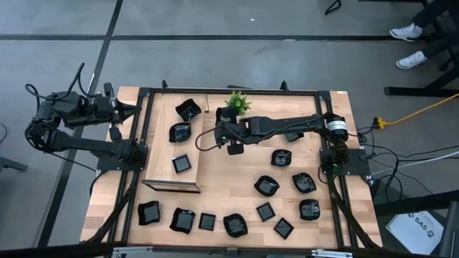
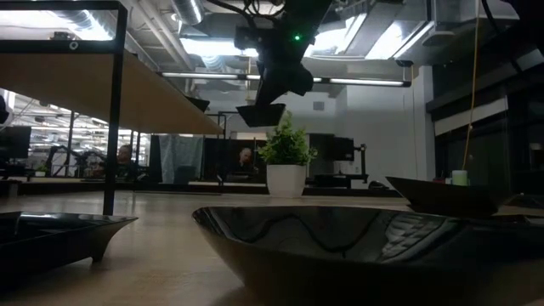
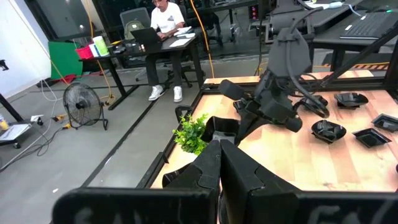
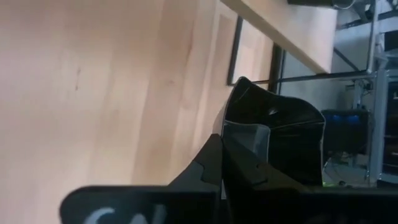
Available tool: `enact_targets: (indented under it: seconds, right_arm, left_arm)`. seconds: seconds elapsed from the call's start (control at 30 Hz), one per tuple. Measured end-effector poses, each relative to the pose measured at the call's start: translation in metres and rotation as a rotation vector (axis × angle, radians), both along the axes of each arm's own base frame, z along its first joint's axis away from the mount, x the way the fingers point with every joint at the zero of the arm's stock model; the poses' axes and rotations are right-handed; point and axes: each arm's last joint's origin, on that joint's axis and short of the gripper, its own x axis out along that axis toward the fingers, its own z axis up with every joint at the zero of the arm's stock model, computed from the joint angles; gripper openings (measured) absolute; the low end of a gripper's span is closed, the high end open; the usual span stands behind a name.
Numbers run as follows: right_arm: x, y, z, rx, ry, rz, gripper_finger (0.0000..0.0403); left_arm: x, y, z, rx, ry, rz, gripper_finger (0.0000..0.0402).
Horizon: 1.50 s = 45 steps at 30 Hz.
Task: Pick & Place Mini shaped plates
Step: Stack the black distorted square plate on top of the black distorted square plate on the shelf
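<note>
Between the raised wooden tray (image 1: 161, 183) and the small green potted plant (image 1: 237, 102), the right claw (image 1: 234, 145) is held above the light wooden table (image 1: 237, 188), clamped on the rim of a small glossy black square plate (image 4: 283, 134). Three such dishes lie in the tray; the rest are scattered across the table's near and right parts. The plates are judged light, stiff, slippery and chip-prone, so a firm rim pinch is advised. The left claw (image 3: 219, 163), fingers together, is parked above the table's left edge.
</note>
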Motion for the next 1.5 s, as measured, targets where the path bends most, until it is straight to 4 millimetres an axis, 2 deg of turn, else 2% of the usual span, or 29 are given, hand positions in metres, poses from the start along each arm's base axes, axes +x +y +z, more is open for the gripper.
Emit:
enact_targets:
  seconds: [0.23,0.47,0.73,0.97,1.27,1.5]
  right_arm:
    - [0.008,-0.004,0.008,-0.072,-0.036,0.078,0.0003]
    - [0.014,-0.011,0.034,-0.125,-0.102,0.124,0.0003]
    - [0.026,-0.025,0.051,-0.156,-0.223,0.416,0.0003]
    - [0.029,-0.045,0.059,-0.079,-0.356,0.59,0.0003]
    - [0.037,-0.078,0.045,0.012,-0.439,0.662,0.0003]
    - [0.043,-0.087,0.028,0.048,-0.419,0.665,0.0003]
  left_arm:
    - [0.0,0.0,0.0,0.0,0.0,0.0,0.0004]
    - [0.0,0.0,0.0,0.0,0.0,0.0,0.0004]
    - [0.0,0.0,0.0,0.0,0.0,0.0,0.0004]
    - [0.0,0.0,0.0,0.0,0.0,0.0,0.0004]
    - [0.0,0.0,0.0,0.0,0.0,0.0,0.0004]
    - [0.0,0.0,0.0,0.0,0.0,0.0,0.0004]
